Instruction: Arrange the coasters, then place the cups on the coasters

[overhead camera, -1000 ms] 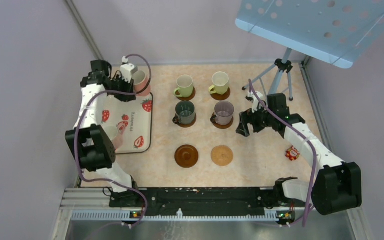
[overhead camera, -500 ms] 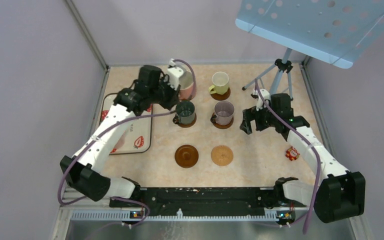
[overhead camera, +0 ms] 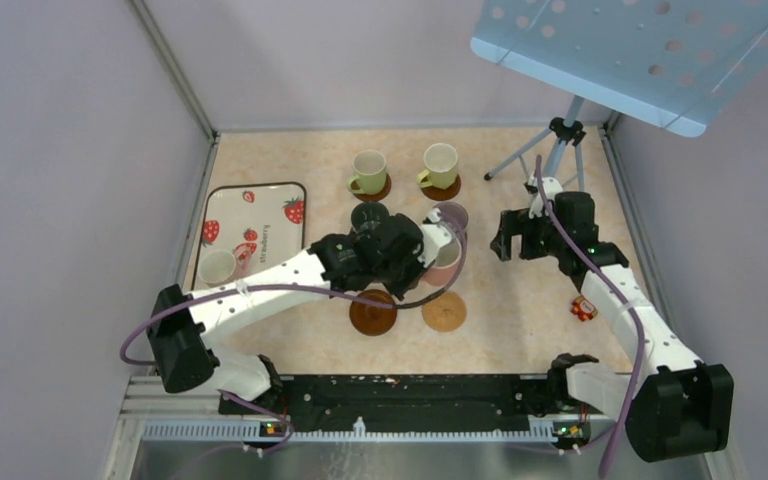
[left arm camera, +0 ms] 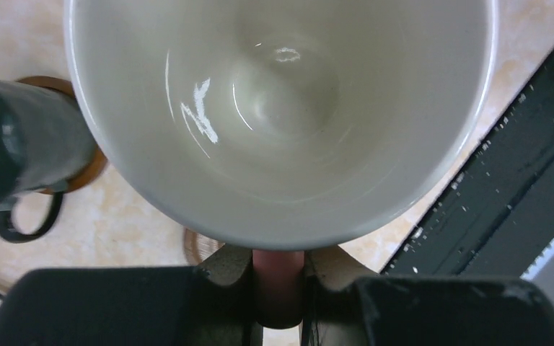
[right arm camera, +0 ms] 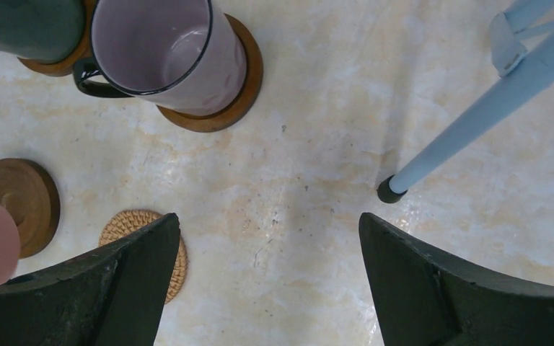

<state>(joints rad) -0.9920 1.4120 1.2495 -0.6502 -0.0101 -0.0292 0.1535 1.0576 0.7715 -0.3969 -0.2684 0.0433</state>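
My left gripper [overhead camera: 430, 252] is shut on the handle of a pink cup [overhead camera: 448, 264], which hangs just behind the tan coaster [overhead camera: 444, 311]. From the left wrist the cup's pale inside [left arm camera: 281, 108] fills the view, and the pink handle [left arm camera: 279, 277] is pinched between the fingers. An empty dark brown coaster [overhead camera: 373, 313] lies beside the tan one. Two light green cups [overhead camera: 368, 170] [overhead camera: 440, 164], the dark green-grey cup [overhead camera: 368, 216] and the mauve cup [right arm camera: 166, 50] stand on coasters. A second pink cup [overhead camera: 217, 267] sits on the tray. My right gripper [overhead camera: 508, 236] hangs open and holds nothing, right of the mauve cup.
The strawberry-print tray [overhead camera: 255, 205] lies at the left. A tripod [overhead camera: 558, 140] carrying a blue perforated panel [overhead camera: 640, 50] stands at the back right; one leg [right arm camera: 476, 108] ends near my right gripper. A small red item [overhead camera: 586, 306] lies at the right.
The left arm swung from above the tray at the back left to the table's middle, carrying the pink cup. The right gripper drew back slightly to the right.
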